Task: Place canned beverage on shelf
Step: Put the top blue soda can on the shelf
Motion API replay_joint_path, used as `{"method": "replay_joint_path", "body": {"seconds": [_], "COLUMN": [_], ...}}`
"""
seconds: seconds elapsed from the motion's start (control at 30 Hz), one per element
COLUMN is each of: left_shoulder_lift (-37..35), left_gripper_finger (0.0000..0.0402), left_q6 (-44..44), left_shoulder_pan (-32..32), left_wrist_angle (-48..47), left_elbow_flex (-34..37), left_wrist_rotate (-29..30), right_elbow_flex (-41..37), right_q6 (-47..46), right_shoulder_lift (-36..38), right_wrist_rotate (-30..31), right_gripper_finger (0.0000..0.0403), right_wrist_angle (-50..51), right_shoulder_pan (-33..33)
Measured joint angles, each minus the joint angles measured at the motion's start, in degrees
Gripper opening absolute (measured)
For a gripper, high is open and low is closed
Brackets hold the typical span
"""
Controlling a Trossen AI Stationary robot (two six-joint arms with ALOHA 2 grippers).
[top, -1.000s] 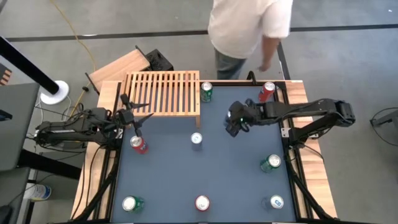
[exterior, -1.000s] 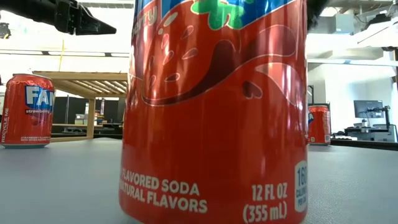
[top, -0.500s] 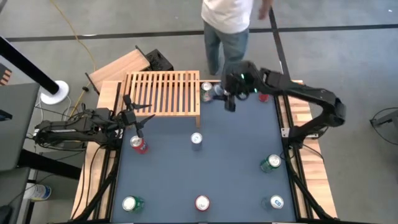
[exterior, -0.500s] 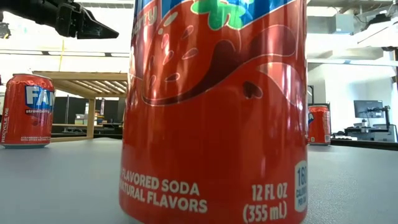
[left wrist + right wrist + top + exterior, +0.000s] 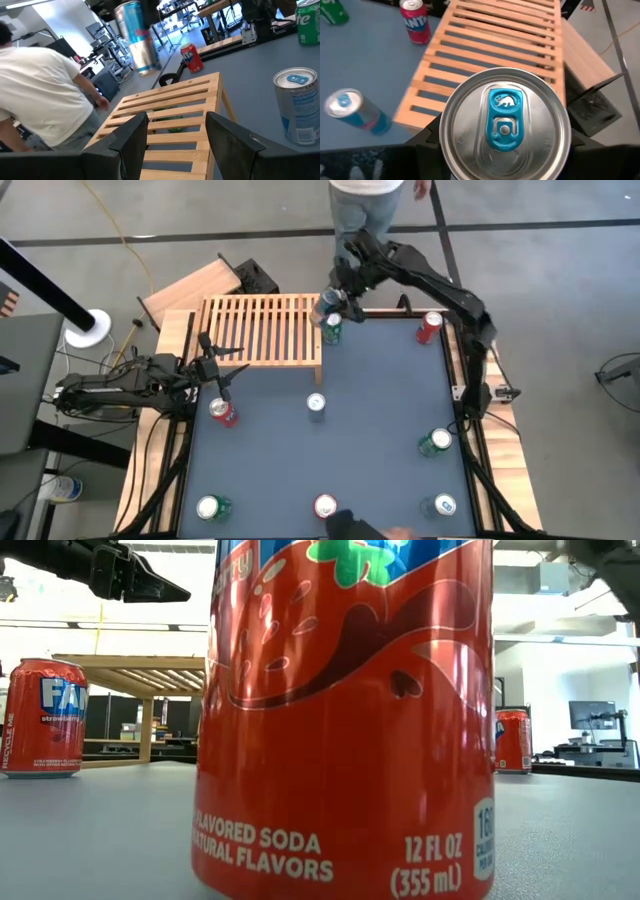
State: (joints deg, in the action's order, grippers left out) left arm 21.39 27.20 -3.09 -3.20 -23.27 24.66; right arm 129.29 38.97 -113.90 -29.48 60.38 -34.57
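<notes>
Right now my right gripper (image 5: 329, 304) is clamped around a blue-tabbed silver can (image 5: 504, 131), holding it in the air over the shelf's (image 5: 262, 330) corner nearest the green can (image 5: 332, 330) standing on the tabletop (image 5: 380, 430). My left gripper (image 5: 222, 372) waits partly open with nothing in it, beside the shelf's near edge, just above a red can (image 5: 224, 412). A person (image 5: 365, 200) stands beyond the far edge.

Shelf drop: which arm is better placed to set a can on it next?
Right. The right gripper already holds a blue-tab can in the air at the shelf's right end. The left gripper is open and empty, facing the slats from the other side.
</notes>
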Motion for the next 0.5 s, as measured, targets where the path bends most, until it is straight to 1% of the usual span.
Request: {"method": "replay_joint_path", "body": {"seconds": [0.07, 0.13, 0.17, 0.5], "left_shoulder_lift": [0.0, 0.0, 0.0, 0.0], "left_gripper_finger": [0.0192, 0.0192, 0.0192, 0.0192], "left_q6": [0.0, 0.0, 0.0, -0.5], "left_shoulder_pan": [0.0, 0.0, 0.0, -0.1], "left_wrist_angle": [0.0, 0.0, -0.1, -0.4], "left_elbow_flex": [0.0, 0.0, 0.0, 0.0], "left_wrist_rotate": [0.0, 0.0, 0.0, 0.0], "right_elbow_flex": [6.0, 2.9, 1.9, 1.9], "right_q6": [1.7, 2.3, 3.4, 4.6], "right_shoulder_lift": [-3.9, -3.6, -3.6, -6.6], "right_wrist_rotate": [-0.5, -1.5, -1.1, -1.9], "right_gripper_finger": [0.0207, 0.0207, 0.0207, 0.0208], "right_wrist_angle": [2.9, -1.9, -2.6, -3.2], "right_shoulder_pan": [-0.6, -1.0, -1.4, -1.9]}}
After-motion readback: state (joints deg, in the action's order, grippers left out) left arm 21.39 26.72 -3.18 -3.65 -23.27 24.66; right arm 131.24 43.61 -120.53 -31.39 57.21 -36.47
